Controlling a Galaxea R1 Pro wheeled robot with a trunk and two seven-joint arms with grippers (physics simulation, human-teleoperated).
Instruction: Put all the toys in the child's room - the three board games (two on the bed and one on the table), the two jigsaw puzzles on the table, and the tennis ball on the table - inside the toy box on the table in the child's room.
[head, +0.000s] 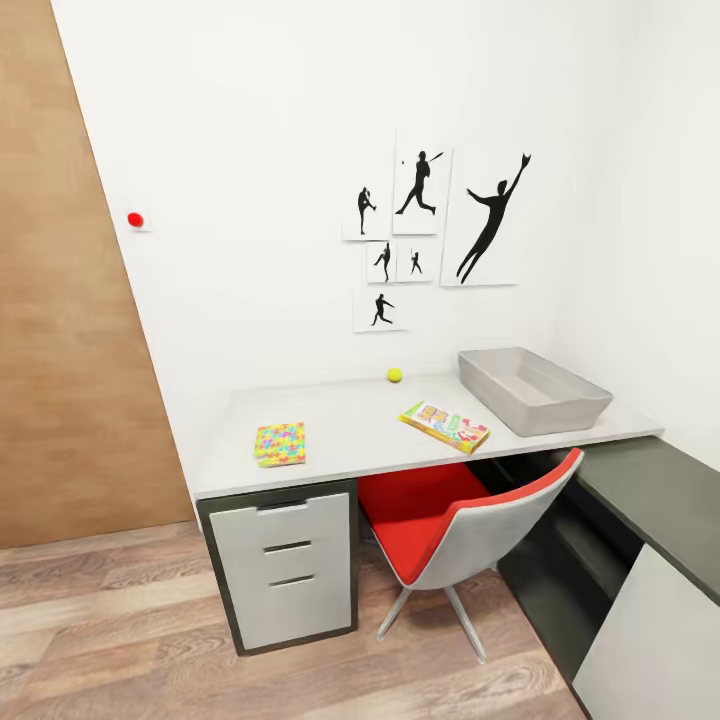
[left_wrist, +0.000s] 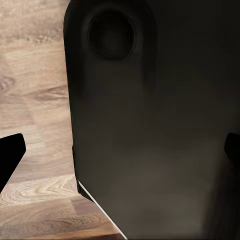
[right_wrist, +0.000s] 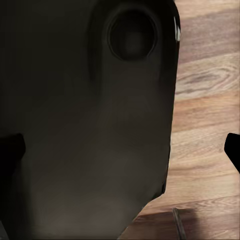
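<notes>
On the light-grey table (head: 350, 450) in the head view, the grey toy box (head: 533, 390) stands at the right end. A yellow-red-green board game (head: 445, 426) lies flat just left of it. The tennis ball (head: 395, 375) rests near the wall behind the game. A multicoloured jigsaw puzzle (head: 280, 444) lies toward the table's left end; I cannot tell whether it is one square or two stacked. The bed is out of view. My left gripper (left_wrist: 120, 150) and right gripper (right_wrist: 122, 147) are open and hold nothing, hanging beside my dark body above the wood floor, far from the table.
A red and grey chair (head: 455, 520) is pushed under the table between the three-drawer unit (head: 285, 570) and a lower dark-grey counter (head: 650, 490) at the right. A brown door panel (head: 60, 300) fills the left. Wood floor (head: 150, 640) lies open in front.
</notes>
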